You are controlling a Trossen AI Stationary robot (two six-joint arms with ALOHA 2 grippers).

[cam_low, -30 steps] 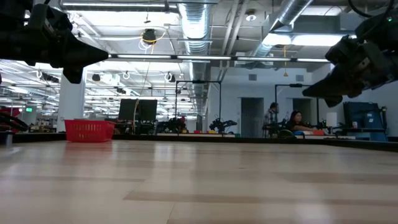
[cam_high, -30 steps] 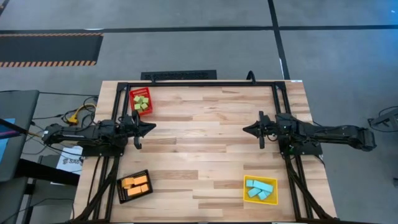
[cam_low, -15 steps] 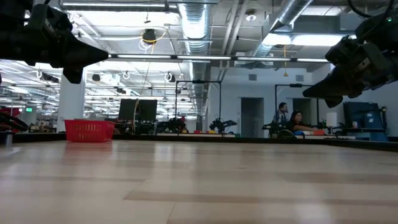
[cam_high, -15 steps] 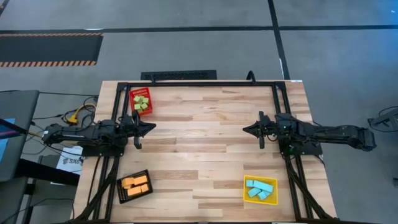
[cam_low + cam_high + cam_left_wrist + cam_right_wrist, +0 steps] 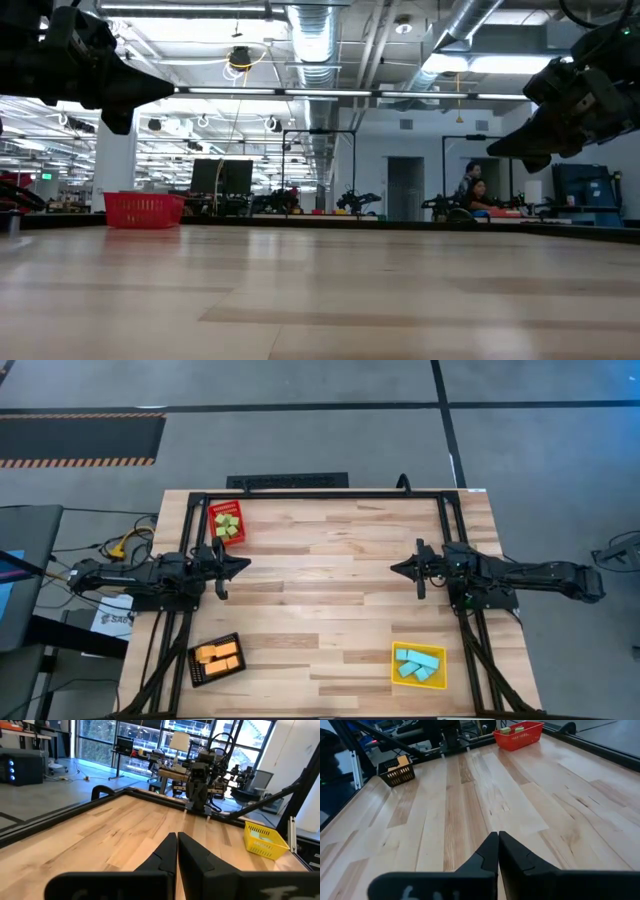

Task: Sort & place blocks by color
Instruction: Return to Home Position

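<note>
The left tool (image 5: 243, 566), pressed together and empty, is held over the surface (image 5: 320, 600) at left, between green blocks (image 5: 228, 525) in the red bin (image 5: 211, 520) and orange blocks (image 5: 217, 655) in the black bin (image 5: 197, 673). The right tool (image 5: 394, 569), likewise pressed together, is held opposite; cyan blocks (image 5: 417, 664) lie in the yellow bin (image 5: 394, 666). Arms should be retracted clear of bins.

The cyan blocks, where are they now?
In the high view, the cyan blocks lie inside the yellow bin, in the table corner at bottom right, below the right gripper.

High view: blocks (image 5: 228, 526) in three bins (image 5: 394, 650) on the table (image 5: 320, 590), upper left, lower left, lower right.
</note>
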